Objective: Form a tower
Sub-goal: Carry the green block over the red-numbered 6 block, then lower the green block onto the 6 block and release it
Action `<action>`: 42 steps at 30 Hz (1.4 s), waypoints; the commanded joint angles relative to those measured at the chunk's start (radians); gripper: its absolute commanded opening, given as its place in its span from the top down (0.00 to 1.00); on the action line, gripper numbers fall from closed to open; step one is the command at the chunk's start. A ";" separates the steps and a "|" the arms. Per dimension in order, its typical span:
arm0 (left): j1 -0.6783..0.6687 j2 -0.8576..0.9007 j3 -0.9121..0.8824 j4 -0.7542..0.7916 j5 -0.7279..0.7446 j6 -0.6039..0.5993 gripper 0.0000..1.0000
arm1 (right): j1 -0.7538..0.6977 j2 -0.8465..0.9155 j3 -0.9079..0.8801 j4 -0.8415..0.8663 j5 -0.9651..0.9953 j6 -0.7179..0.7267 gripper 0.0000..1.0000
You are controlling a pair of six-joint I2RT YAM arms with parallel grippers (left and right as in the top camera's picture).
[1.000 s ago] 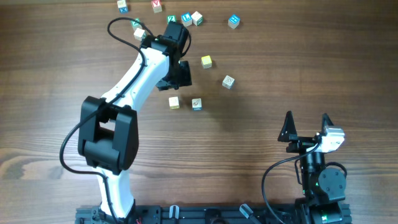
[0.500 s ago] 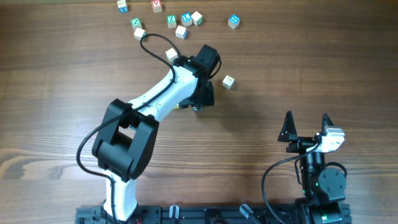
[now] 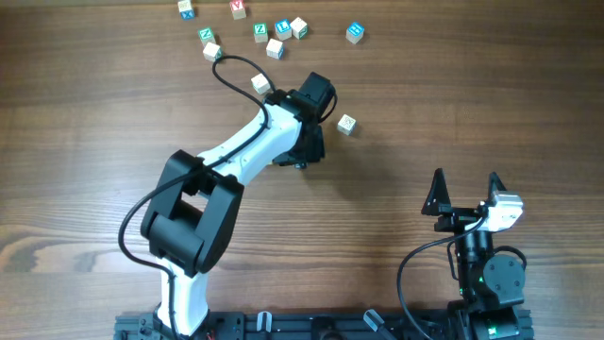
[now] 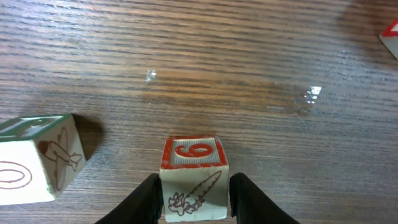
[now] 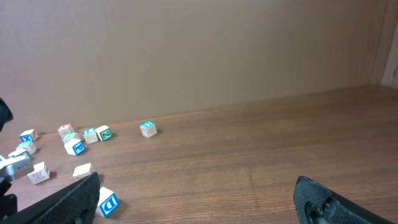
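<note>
Left gripper (image 4: 194, 198) is closed narrow on the 6 cube (image 4: 194, 163), one finger pressed to each side of it. Right gripper (image 3: 464, 181) stands wide, with nothing between its fingers.

The wooden table (image 3: 453, 94) fills the overhead view. The left arm (image 3: 236, 156), white with black joints, reaches from the near edge to the middle of the table, and its wrist hides the spot under the gripper from above. The right arm (image 3: 486, 274) sits folded at the near right corner, well apart from every cube.

In the left wrist view the 6 cube has a red-framed top and a carrot drawn on its front face. Its lower edge is cut off, so I cannot tell whether it rests on the table or on another cube. No view shows the tower as a stack, and I cannot tell whether it stands under the arm.

The plane cube (image 4: 37, 158) lies on the table near the 6 cube, to its left and apart from it. It is pale, with a green-framed top. A red-edged cube (image 4: 390, 38) shows at the right border.

From above, one pale cube (image 3: 347, 124) lies just right of the wrist and another (image 3: 260, 83) beside the cable. A loose cluster (image 3: 275, 47) with green, blue and red faces lies along the far edge.
</note>
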 commanded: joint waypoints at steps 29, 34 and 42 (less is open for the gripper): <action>-0.025 0.009 -0.017 0.014 -0.021 -0.002 0.57 | -0.006 -0.005 -0.001 0.002 -0.008 -0.014 0.00; -0.025 0.009 -0.018 0.010 -0.021 -0.002 0.59 | -0.006 -0.005 -0.001 0.002 -0.008 -0.014 0.00; -0.025 0.009 -0.018 0.011 -0.021 -0.002 0.58 | -0.006 -0.005 -0.001 0.002 -0.008 -0.014 0.00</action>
